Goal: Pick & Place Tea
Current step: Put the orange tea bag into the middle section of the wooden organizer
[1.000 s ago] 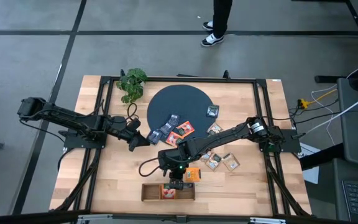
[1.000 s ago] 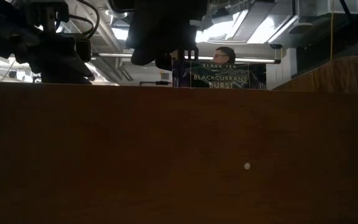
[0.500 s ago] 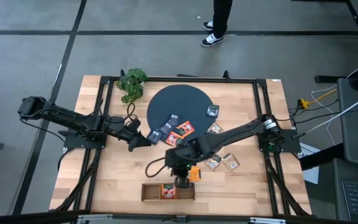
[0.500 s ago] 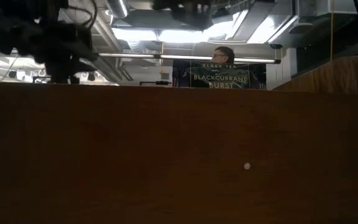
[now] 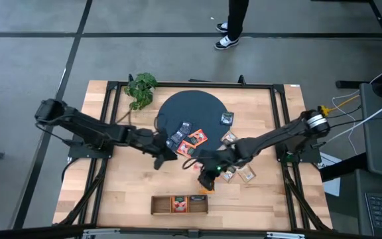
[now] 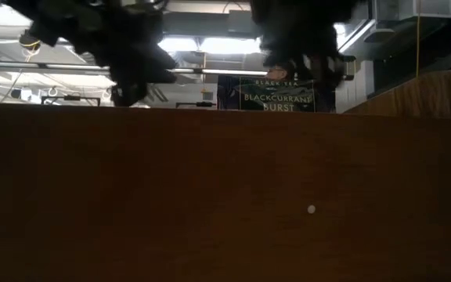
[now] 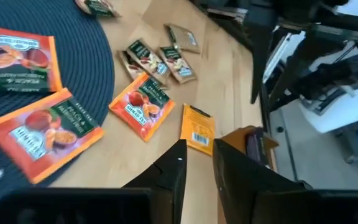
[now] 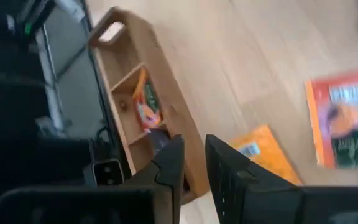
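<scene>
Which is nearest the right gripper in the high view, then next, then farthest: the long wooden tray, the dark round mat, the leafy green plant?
From the right gripper:
1. Long wooden tray, along the front edge.
2. Dark round mat, centre back.
3. Leafy green plant, back left corner.

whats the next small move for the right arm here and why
Probably move the right gripper on back, past the orange sachet lying face down just below it, toward the red-orange sachet near the mat. The gripper looks empty, hovering between the loose sachets and the wooden tray, which already holds sachets in two compartments.
</scene>
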